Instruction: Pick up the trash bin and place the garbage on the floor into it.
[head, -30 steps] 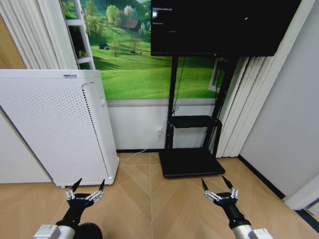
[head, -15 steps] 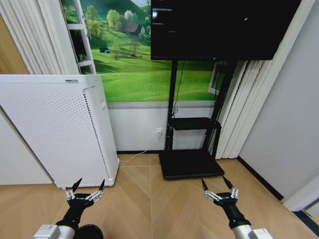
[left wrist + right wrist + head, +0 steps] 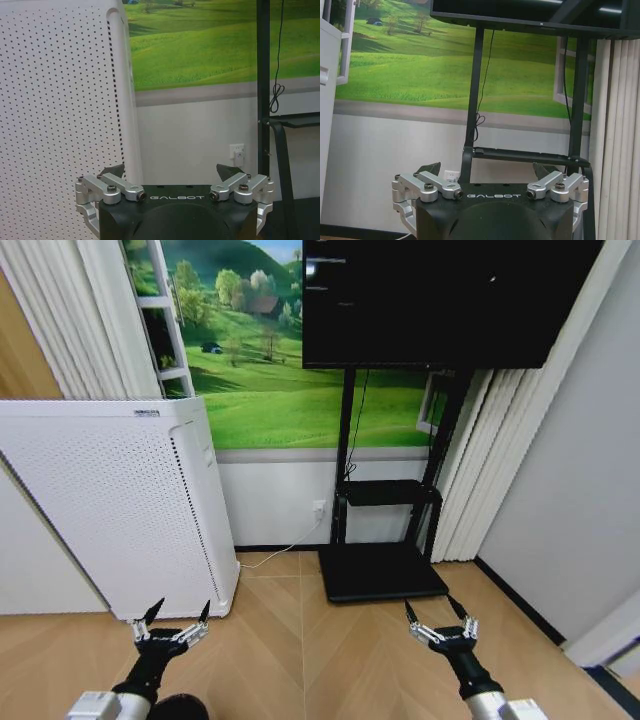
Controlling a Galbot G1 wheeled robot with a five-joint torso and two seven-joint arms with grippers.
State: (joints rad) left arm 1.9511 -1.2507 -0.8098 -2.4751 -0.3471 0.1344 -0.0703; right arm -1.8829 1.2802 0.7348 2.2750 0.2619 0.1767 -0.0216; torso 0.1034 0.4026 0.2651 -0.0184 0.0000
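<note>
Facing a meadow mural, we hold both arms low over the wood floor [image 3: 300, 640]: left gripper [image 3: 172, 623] spread wide and empty before the white appliance [image 3: 110, 500], right gripper [image 3: 438, 618] likewise splayed near the black TV stand [image 3: 385, 540]. A dark round shape, possibly the trash bin [image 3: 180, 707], sits under our left arm. Left wrist view: fingers [image 3: 112, 172] parted beside the perforated appliance. Right wrist view: fingers [image 3: 427, 170] parted toward the stand's shelf [image 3: 525, 156].

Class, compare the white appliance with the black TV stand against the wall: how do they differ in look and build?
The white appliance is a solid box with a perforated front; the TV stand is an open frame of thin black posts. The appliance is bare on top; the stand carries a dark screen and a small shelf. Both stand on the wooden floor against the wall.
</note>
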